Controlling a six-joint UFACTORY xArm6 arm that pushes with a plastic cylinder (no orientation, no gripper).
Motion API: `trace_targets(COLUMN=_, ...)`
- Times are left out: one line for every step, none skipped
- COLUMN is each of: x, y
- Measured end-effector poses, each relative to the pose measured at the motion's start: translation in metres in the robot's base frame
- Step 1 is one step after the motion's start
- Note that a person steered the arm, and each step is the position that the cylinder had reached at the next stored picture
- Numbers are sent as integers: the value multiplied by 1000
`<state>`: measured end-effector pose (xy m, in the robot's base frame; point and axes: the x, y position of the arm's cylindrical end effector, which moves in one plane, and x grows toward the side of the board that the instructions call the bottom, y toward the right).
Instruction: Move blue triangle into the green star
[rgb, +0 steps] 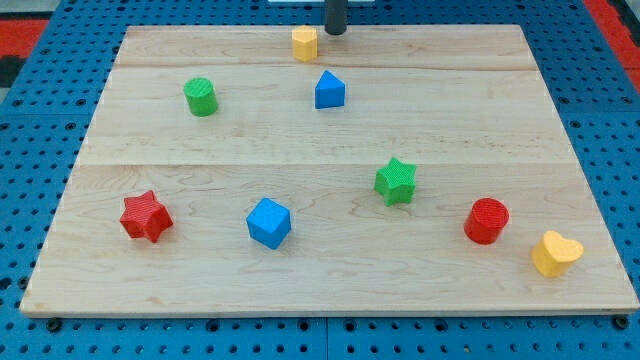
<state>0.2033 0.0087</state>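
The blue triangle sits in the upper middle of the wooden board. The green star lies below it and to the view's right, well apart from it. My tip is at the board's top edge, just right of the yellow block and above the blue triangle, touching neither as far as I can see.
A green cylinder stands at the upper left. A red star and a blue cube lie at the lower left. A red cylinder and a yellow heart lie at the lower right.
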Motion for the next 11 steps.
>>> trace_targets(x=17, y=-42)
trace_targets(x=17, y=-48)
trace_targets(x=7, y=-31)
trace_targets(x=-11, y=-45)
trace_targets(x=-11, y=-75)
trace_targets(x=-7, y=-88)
trace_targets(x=13, y=-87)
trace_targets(x=55, y=-45)
trace_targets(x=121, y=12)
trace_targets(x=197, y=67)
trace_targets(x=261, y=108)
